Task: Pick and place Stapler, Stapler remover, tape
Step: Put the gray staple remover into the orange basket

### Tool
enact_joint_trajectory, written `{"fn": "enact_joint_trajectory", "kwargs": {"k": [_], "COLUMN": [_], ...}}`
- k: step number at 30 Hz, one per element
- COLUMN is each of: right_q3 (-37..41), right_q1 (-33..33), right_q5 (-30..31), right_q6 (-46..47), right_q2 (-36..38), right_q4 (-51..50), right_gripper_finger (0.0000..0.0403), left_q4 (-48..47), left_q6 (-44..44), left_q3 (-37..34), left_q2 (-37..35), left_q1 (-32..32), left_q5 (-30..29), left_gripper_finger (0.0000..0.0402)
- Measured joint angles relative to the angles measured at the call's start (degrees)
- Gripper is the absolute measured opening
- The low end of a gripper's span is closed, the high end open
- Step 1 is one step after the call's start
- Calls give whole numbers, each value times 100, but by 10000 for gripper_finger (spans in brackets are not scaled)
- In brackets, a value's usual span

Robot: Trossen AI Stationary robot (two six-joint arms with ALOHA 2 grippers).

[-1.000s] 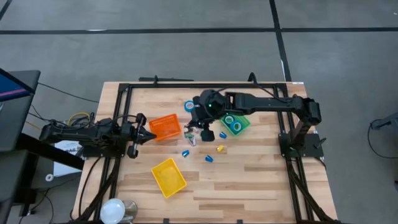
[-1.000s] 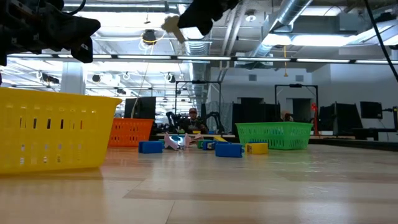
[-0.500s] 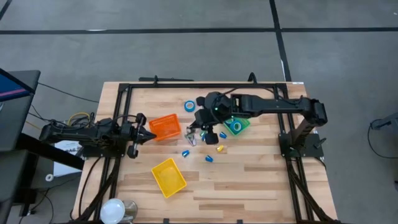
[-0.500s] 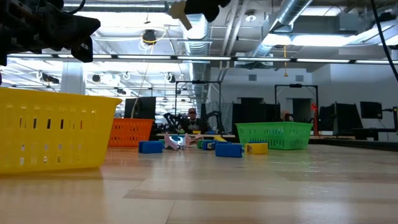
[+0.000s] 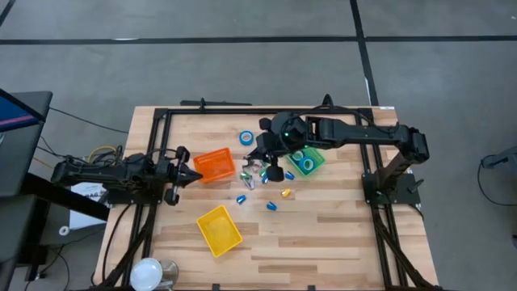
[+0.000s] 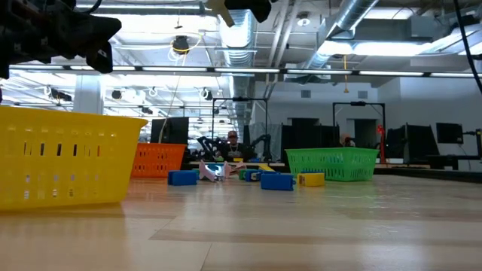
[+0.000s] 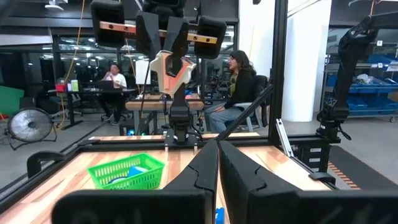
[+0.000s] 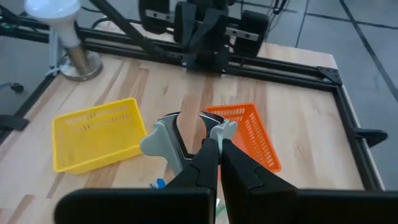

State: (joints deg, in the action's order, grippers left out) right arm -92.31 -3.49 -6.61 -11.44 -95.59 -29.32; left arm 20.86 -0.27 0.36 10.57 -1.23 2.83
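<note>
From above, the right gripper (image 5: 260, 164), closed on the pale staple remover (image 5: 252, 170), has lifted and drawn back toward the middle of the table between the orange bin (image 5: 214, 165) and the green bin (image 5: 306, 161); one tape roll (image 5: 245, 137) lies on the wood just behind it. The left gripper (image 5: 191, 175) waits shut at the table's left edge. At table height, the held staple remover (image 6: 221, 13) has risen almost out of the top of the picture. From the left wrist, it hangs clear above the table in the right gripper (image 7: 168, 57). From the right wrist, the fingers (image 8: 208, 157) pinch it with the orange bin (image 8: 245, 134) beyond them.
</note>
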Motion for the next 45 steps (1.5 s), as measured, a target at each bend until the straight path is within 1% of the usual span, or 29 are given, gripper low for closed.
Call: {"fn": "enact_joint_trajectory", "kwargs": {"k": [3,7,13,16,19,23,30,34,38,45], "right_q3": [0,0,0,0,0,0,0,0,0,0], "right_q1": [-6,-46,-98,-122,-120,-118,-119,-120,-124,-199], "right_q5": [82,88,94,96,95,94,96,111,216,224], "right_q6": [20,172,322,384,400,402,402,402,403,489], "right_q2": [0,0,0,0,0,0,-2,-2,-2,-3], "right_q4": [62,248,302,304,309,328,506,709,808,863], "right_gripper_finger": [0,0,0,0,0,0,0,0,0,0], "left_q4": [25,214,875,917,924,921,951,1032,1215,1320], "left_q6": [-60,-476,-1382,-1674,-2030,-2155,-1710,-1421,-853,2], "left_q3": [0,-4,-4,-4,0,269,1085,1481,1893,2345], "left_q2": [0,4,0,4,107,558,1829,2515,3049,3689], "left_q1": [0,0,2,0,0,2,2,2,2,2], "left_q5": [0,-55,-282,-369,-587,-588,-732,-734,-732,-734], "left_gripper_finger": [8,8,8,9,20,51,127,158,169,167]}}
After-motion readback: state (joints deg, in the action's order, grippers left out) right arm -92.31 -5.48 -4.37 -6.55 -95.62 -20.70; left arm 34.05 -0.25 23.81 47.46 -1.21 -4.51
